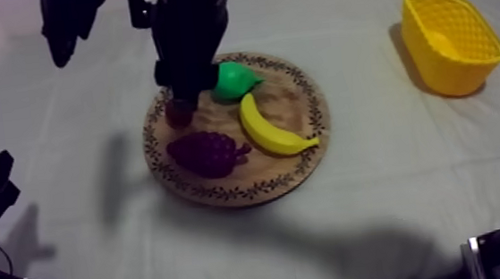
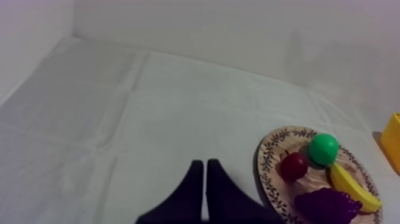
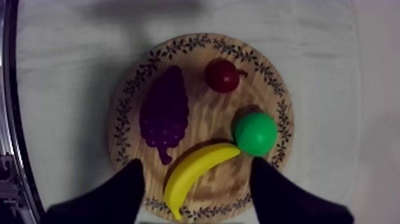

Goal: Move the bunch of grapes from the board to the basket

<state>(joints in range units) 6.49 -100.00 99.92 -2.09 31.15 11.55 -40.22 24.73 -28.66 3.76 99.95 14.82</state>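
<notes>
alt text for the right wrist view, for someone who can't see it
The open right gripper hangs over a round wooden board on a grey-white cloth. On the board lie grapes, a small red fruit, a pear and a banana, the banana nearest the gripper.

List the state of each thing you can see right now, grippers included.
left gripper: shut on nothing, over the cloth.
right gripper: open, above the wooden board.
bunch of grapes: lying on the board, ungripped.
banana: lying on the board beside the grapes.
pear: on the board.
small red fruit: on the board.
yellow basket: upright, apart from the board.
</notes>
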